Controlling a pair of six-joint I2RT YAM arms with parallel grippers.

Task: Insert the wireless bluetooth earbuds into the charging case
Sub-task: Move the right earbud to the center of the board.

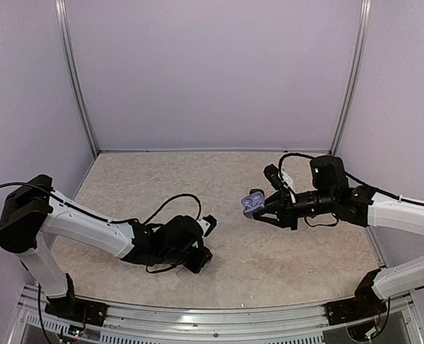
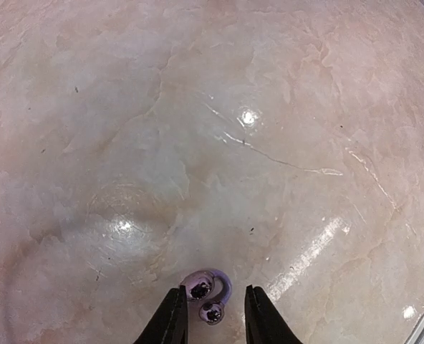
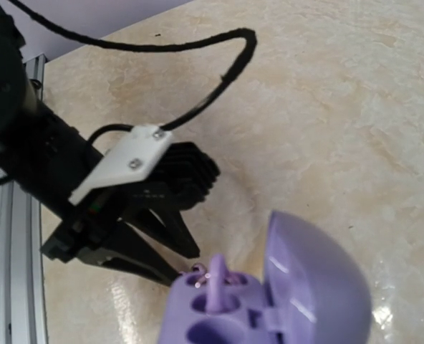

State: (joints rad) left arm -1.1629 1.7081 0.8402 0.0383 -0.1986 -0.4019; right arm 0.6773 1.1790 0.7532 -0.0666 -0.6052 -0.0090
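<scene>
Gleaming domed lilac charging case (image 3: 283,294)

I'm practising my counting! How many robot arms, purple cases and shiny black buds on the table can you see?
robot arms: 2 (left arm, right arm)
purple case: 1
shiny black buds on the table: 0
Total: 3

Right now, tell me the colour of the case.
The case is a plain light purple. The right wrist view shows it best.
</scene>
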